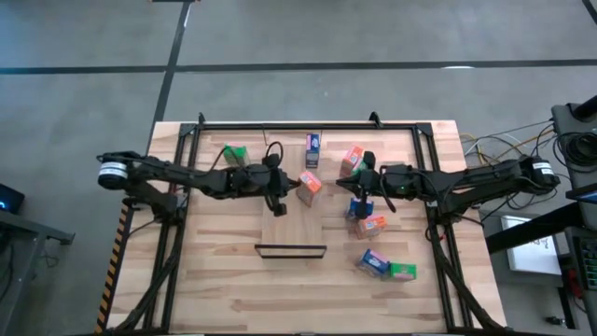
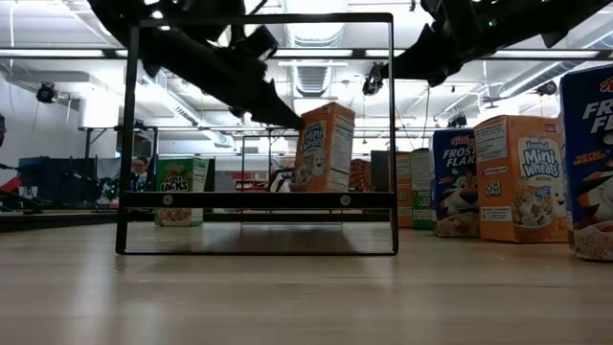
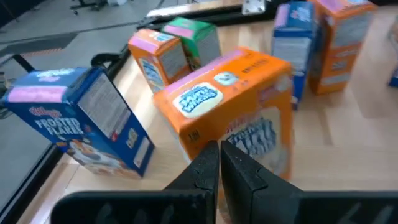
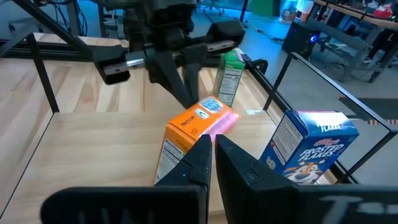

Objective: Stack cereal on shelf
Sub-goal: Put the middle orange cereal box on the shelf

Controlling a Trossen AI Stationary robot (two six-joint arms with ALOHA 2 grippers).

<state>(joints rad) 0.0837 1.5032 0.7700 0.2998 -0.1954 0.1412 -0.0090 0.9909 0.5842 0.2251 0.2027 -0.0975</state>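
The blue box point(image 4: 314, 149) reads "Frosted Flakes"; the orange box point(image 2: 522, 177), "Frosted Mini Wheats".

Both arms reach inward, jaws closed, empty.

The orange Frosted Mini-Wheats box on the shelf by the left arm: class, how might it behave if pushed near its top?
The orange box stands upright on a narrow base, so it would probably tip rather than slide. It looks like thin cardboard, so likely light, with walls that could dent. The left tool, shut, sits close against it, so a small nudge may topple it.
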